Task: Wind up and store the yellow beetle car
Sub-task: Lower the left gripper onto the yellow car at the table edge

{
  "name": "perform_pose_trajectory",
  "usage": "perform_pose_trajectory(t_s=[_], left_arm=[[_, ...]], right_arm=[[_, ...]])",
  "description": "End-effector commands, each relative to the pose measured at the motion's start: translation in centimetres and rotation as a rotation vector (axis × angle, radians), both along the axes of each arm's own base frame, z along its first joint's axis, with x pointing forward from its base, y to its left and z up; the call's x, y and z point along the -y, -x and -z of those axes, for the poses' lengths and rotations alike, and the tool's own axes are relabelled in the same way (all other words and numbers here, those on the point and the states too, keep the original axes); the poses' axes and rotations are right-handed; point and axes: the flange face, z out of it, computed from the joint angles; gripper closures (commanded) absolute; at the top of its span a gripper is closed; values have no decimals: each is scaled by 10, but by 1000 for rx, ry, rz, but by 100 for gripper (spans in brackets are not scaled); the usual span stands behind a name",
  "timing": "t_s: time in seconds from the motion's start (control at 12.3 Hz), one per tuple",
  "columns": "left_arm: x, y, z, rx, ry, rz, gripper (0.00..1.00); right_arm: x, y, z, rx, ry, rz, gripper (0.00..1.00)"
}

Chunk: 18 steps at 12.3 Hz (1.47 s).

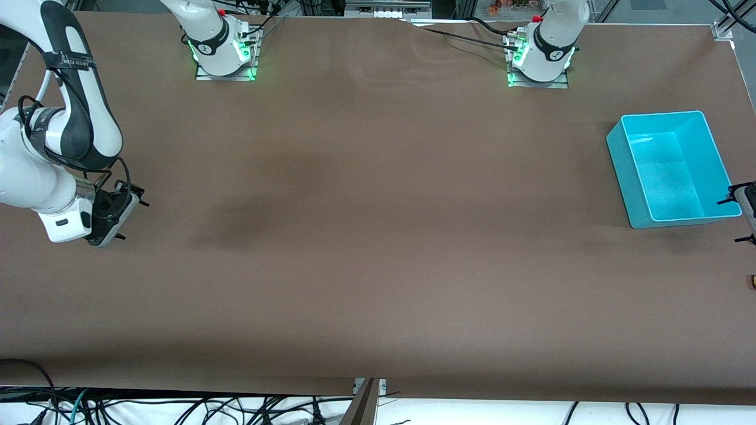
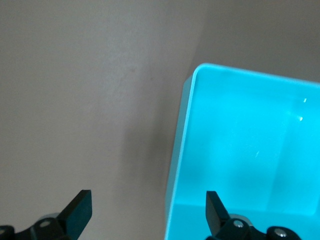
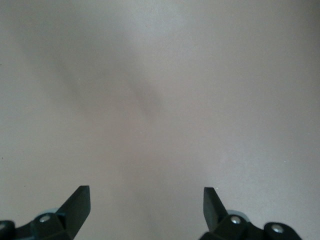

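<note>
Yellow beetle car shows in no view; a tiny speck at the table's (image 1: 378, 248) edge by the left arm's end is too small to identify. Left gripper (image 2: 148, 212), fingers apart and empty, hangs over the cyan bin's (image 1: 673, 168) rim. Right gripper (image 3: 146, 210), fingers spread and empty, hovers over bare table at the right arm's end. Risk: reaching blind, either arm could knock the bin or miss the car. The front view crops the left gripper.

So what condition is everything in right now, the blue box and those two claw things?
Cyan bin: upright, nothing in it.
Left gripper: open, holding nothing, over the bin's edge.
Right gripper: open, holding nothing, over bare table.
Yellow car: not visible.
</note>
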Motion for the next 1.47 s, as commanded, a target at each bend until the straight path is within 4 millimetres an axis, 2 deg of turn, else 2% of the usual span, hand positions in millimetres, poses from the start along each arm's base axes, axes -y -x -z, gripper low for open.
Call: perform_pose_trajectory(t_s=[0.0, 0.24, 0.41, 0.49, 0.57, 0.65, 0.82, 0.9, 1.14, 1.39], left_arm=[[-41, -3, 0, -17, -32, 134, 0], [-86, -13, 7, -3, -71, 256, 0], [-105, -19, 11, 49, -126, 268, 0], [-117, -21, 23, 92, -170, 286, 0], [-128, -21, 43, 119, -200, 302, 0], [-135, -21, 60, 136, -220, 306, 0], [-152, -12, 77, 138, -259, 294, 0], [-155, -11, 87, 134, -264, 296, 0], [-159, -14, 100, 161, -296, 298, 0], [-159, -28, 133, 172, -307, 310, 0]], right_arm=[[-3, -2, -7, -5, -3, 9, 0], [-3, -5, -11, 5, -3, 10, 0], [-2, -6, -10, 4, 8, -1, 0], [-25, -11, -19, 19, 20, -39, 0], [-31, -12, -18, 5, 21, -31, 0], [-30, -11, -17, 2, 22, -28, 0], [-28, -12, -18, 4, 25, -26, 0], [-27, -12, -17, 3, 25, -26, 0], [-27, -13, -18, 4, 25, -28, 0], [-25, -13, -16, 3, 24, -28, 0]])
